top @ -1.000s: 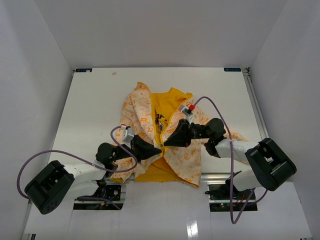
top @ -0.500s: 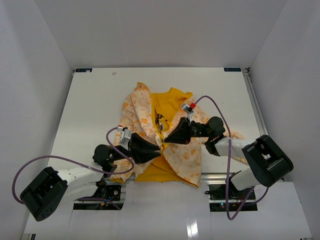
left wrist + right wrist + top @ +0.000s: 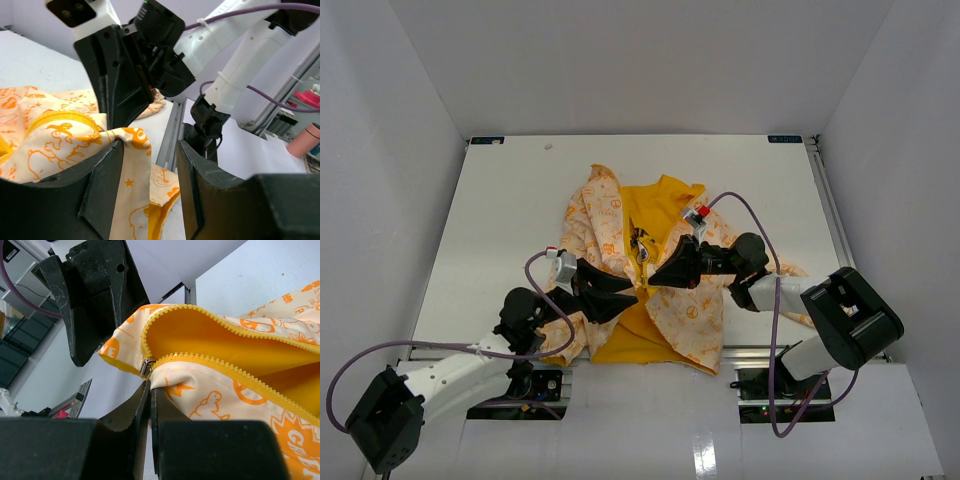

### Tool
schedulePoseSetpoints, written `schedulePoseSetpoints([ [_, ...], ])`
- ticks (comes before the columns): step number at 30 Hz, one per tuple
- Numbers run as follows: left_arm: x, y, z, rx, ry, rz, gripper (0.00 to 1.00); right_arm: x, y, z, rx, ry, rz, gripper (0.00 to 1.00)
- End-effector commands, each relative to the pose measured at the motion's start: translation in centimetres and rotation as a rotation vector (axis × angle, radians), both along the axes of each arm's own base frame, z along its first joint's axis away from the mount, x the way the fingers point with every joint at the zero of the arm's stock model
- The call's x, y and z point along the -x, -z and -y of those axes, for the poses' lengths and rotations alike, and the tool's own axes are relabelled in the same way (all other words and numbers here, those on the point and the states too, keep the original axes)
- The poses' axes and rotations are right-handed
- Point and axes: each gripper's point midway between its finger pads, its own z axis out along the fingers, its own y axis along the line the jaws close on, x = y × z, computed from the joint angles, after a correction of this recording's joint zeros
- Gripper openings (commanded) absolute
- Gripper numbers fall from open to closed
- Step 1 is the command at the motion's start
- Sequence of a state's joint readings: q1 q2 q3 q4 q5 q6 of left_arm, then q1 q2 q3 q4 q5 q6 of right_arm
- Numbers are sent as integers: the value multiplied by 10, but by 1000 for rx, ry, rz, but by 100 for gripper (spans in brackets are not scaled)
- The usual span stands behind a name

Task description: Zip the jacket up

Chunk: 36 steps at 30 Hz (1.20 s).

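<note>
The jacket point(image 3: 610, 215), cream with orange print and yellow lining, lies open on the table's near middle. My right gripper point(image 3: 653, 280) is shut at the bottom of the yellow zipper. In the right wrist view its tips point(image 3: 150, 389) pinch just under the metal zipper slider point(image 3: 145, 367), where the two zipper rows of the jacket point(image 3: 240, 395) meet. My left gripper point(image 3: 632, 292) faces it from the left with its jaws open. In the left wrist view the jacket's hem point(image 3: 125, 170) hangs against the left finger point(image 3: 102, 190), clear of the right finger point(image 3: 200, 190).
The white table point(image 3: 500, 220) is boxed in by white walls on three sides. A metal rail point(image 3: 750, 350) runs along the near edge. Purple cables point(image 3: 760, 215) loop off both arms. A pink cup point(image 3: 305, 140) stands off the table in the left wrist view.
My left gripper has opened and let go of the jacket's hem. The left arm's elbow has swung down and left. The right gripper has stayed shut at the slider.
</note>
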<state>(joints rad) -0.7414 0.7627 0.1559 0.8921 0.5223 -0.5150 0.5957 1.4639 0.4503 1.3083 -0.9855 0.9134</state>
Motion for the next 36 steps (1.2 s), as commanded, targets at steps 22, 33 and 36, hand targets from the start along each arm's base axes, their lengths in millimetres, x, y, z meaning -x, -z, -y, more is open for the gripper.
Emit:
schedulePoseSetpoints([
  [22,-35,15,-7,-101,-192,-352,57,13,-78,11,-313,20,465,8],
  [33,-36,20,-9,-132,-207,-348,56,12,-75,10,-304,26,462,8],
  [36,-42,23,-17,-159,-269,-354,57,12,-75,10,-303,26,464,8],
])
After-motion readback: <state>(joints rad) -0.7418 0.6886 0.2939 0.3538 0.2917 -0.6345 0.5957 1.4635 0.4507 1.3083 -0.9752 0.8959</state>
